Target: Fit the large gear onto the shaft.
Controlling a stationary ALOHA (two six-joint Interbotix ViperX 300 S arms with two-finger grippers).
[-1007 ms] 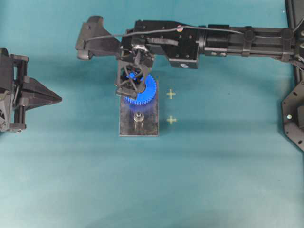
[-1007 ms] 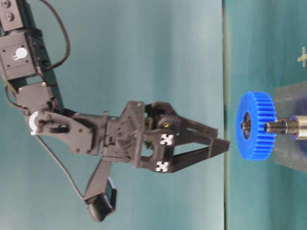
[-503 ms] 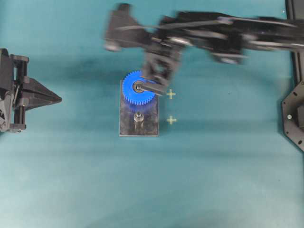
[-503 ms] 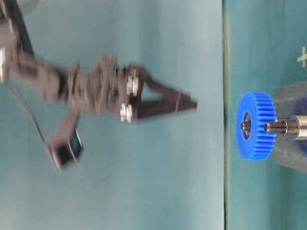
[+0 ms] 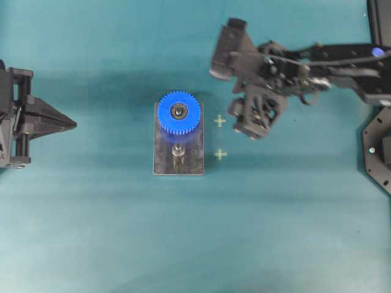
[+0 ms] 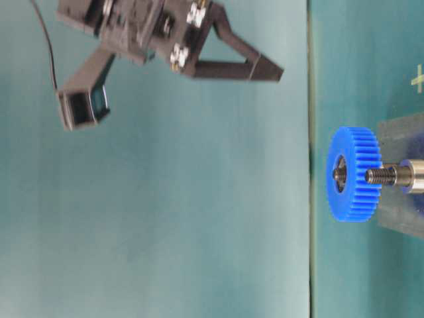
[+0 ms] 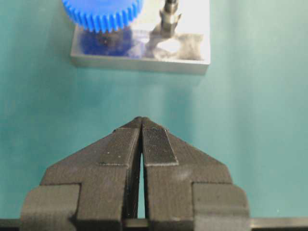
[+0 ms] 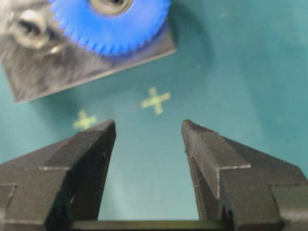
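The large gear [image 5: 178, 113] is bright blue and sits flat on the far shaft of the dark grey plate [image 5: 190, 165]; the shaft's tip shows in its hub. It also shows in the table-level view [image 6: 354, 173], the left wrist view [image 7: 102, 12] and the right wrist view [image 8: 110, 24]. The second shaft [image 5: 178, 151] stands bare beside it. My right gripper [image 5: 245, 127] is open and empty, raised well above the table and to the right of the gear. My left gripper [image 5: 74, 125] is shut and empty, far left of the plate.
Two yellow crosses [image 5: 220, 121] [image 5: 220, 154] are marked on the teal table just right of the plate. The bare shaft [image 6: 387, 175] has a threaded tip. A black arm base [image 5: 379, 146] stands at the right edge.
My right gripper has let go of the gear, closed a little, and pulled up and away to the right. The gear stays on the shaft. My left gripper has not moved.
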